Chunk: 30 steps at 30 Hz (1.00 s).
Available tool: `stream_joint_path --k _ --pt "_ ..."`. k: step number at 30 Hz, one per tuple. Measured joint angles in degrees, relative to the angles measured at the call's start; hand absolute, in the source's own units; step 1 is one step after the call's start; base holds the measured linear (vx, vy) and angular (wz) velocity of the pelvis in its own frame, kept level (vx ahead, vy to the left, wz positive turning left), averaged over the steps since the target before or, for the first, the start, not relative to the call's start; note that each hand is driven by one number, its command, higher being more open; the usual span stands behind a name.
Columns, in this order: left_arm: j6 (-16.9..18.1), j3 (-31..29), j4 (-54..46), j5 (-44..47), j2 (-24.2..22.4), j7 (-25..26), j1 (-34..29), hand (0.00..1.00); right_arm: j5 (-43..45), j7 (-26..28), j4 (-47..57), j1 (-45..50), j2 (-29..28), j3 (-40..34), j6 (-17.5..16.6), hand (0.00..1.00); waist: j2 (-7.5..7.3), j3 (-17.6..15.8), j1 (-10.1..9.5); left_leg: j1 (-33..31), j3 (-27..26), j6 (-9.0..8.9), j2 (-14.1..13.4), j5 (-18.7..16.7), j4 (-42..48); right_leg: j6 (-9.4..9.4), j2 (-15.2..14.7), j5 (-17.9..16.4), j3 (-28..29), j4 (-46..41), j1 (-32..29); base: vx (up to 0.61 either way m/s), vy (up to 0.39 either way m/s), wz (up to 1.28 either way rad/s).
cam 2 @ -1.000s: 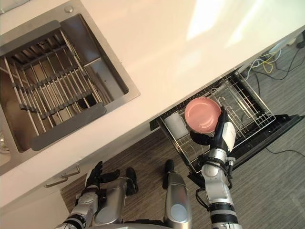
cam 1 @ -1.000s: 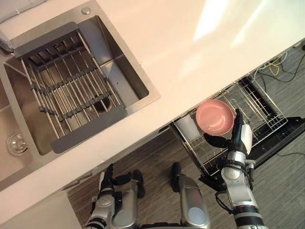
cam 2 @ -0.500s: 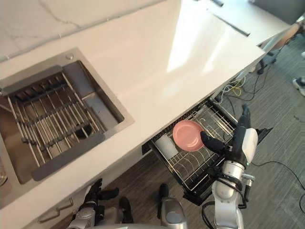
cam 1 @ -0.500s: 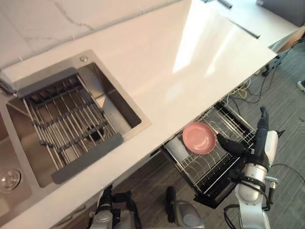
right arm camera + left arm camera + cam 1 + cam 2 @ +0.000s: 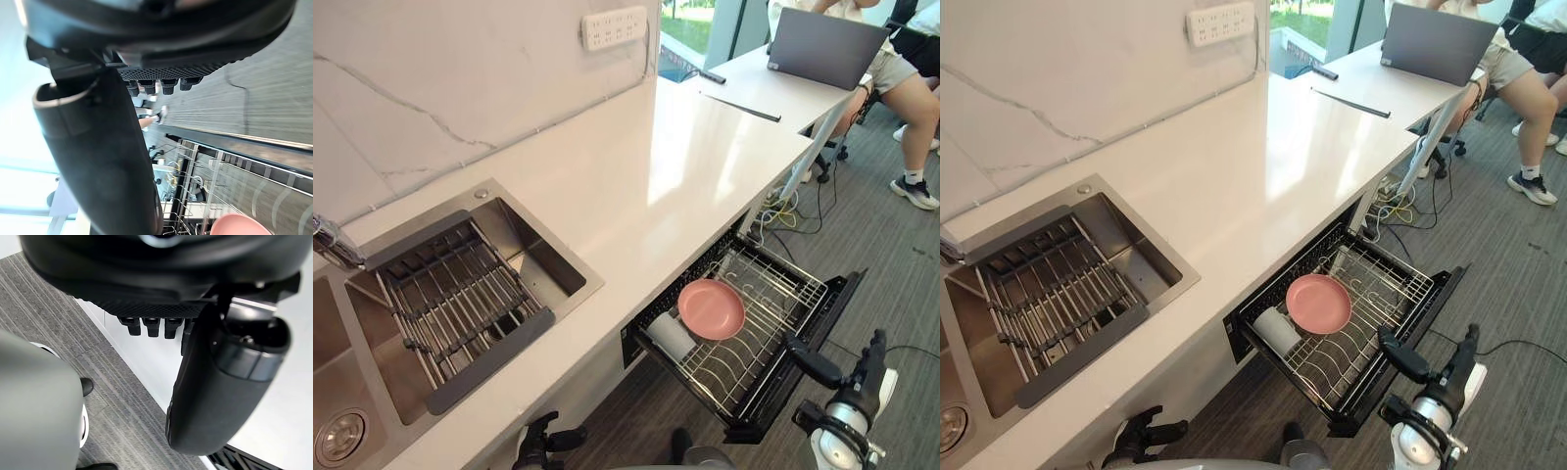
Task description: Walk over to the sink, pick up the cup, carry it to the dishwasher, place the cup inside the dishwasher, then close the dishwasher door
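A: Where is the bowl [image 5: 711, 308]?
B: In the dishwasher rack [image 5: 773, 292], beside the cup [image 5: 672, 337].
A: Hands?
B: Right hand [image 5: 862, 384] by the door [image 5: 835, 305], fingers straight, thumb out, empty; left hand [image 5: 546, 443] low, fingers loose.

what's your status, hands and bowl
Left hand open, low by the cabinet. Right hand open, beside the dishwasher door. Pink bowl in the rack, door not yet shut.
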<state>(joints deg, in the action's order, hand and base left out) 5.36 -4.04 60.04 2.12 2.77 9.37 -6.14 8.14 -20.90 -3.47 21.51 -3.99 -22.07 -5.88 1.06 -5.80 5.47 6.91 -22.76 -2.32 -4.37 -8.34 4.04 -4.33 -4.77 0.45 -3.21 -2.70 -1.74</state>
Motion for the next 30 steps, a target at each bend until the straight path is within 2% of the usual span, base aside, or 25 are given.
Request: stream_joint_path --k 6,14,23,30 --pt "-0.02 -0.75 -1.6 0.02 -0.44 -0.04 -1.05 1.0 16.54 4.9 -6.45 1.61 -0.57 1.13 -1.64 1.0 0.0 0.44 -0.35 0.48 -0.5 -0.39 -0.48 0.31 -0.62 0.22 0.45 0.13 0.07 -0.01 0.16 -0.03 -0.022 -0.02" --pt "-0.54 -1.46 -1.64 0.28 -0.8 -0.17 -0.72 1.0 26.65 9.87 -12.25 1.53 -0.39 5.1 -2.28 1.0 0.04 0.49 -1.61 1.54 -1.15 -0.78 -0.75 0.57 -0.94 0.34 0.84 0.09 0.26 -0.03 0.73 0.0 -0.007 -0.02" --pt "-0.07 -1.59 -1.02 0.23 -0.56 -1.05 -0.81 1.0 30.93 14.58 -17.47 1.09 1.19 7.49 -3.86 1.0 -0.25 1.22 -1.72 1.76 -0.74 -0.81 -0.58 0.8 -1.29 0.48 0.85 0.18 0.24 0.16 0.9 -0.03 -0.013 0.0" --pt "1.16 2.31 0.92 0.03 0.82 -2.21 0.42 1.0 30.63 15.34 -18.95 0.98 5.23 10.77 -3.73 1.0 -0.64 1.23 -1.71 1.65 2.06 -0.59 0.15 2.31 -3.33 0.58 0.77 1.53 -1.76 3.27 2.43 -0.01 -0.022 0.15"
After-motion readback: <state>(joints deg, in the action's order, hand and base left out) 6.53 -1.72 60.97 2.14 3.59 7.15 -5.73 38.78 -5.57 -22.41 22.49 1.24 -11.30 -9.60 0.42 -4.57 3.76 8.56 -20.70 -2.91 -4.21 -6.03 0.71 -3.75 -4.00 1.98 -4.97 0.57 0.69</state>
